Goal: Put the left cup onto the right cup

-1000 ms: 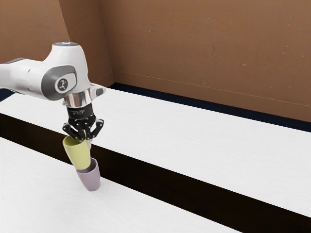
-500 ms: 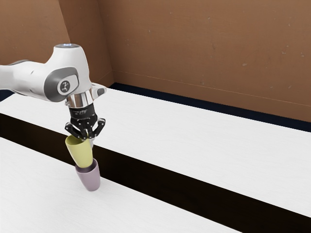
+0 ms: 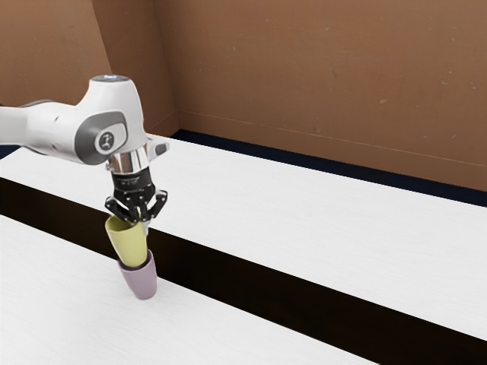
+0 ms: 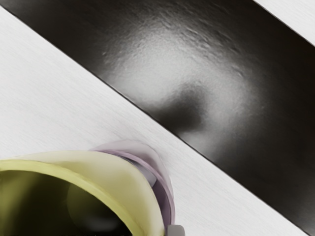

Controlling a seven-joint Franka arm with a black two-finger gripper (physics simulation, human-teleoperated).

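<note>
- Inside the purple cup (image 3: 141,280), on the near white band of the worktop (image 3: 53,312), the yellow cup (image 3: 128,242) is nested base-first and leans toward the exterior view's left.
- Compared with a second ago, the yellow cup is seated a little deeper and less tilted, and the end effector (image 3: 135,216) is shifted slightly toward the exterior view's right.
- The stacking is judged to be nearly done; only release and withdrawal appear to be left.
- The yellow cup's rim is pinched by the end effector, as far as can be read from the exterior view.
- From the wrist view, the yellow cup's hollow interior and the purple rim ringing it are seen from above, with the dark strip (image 4: 206,73) just beyond.
- From the exterior view, the lean of the stack and the arm's pose are given.
</note>
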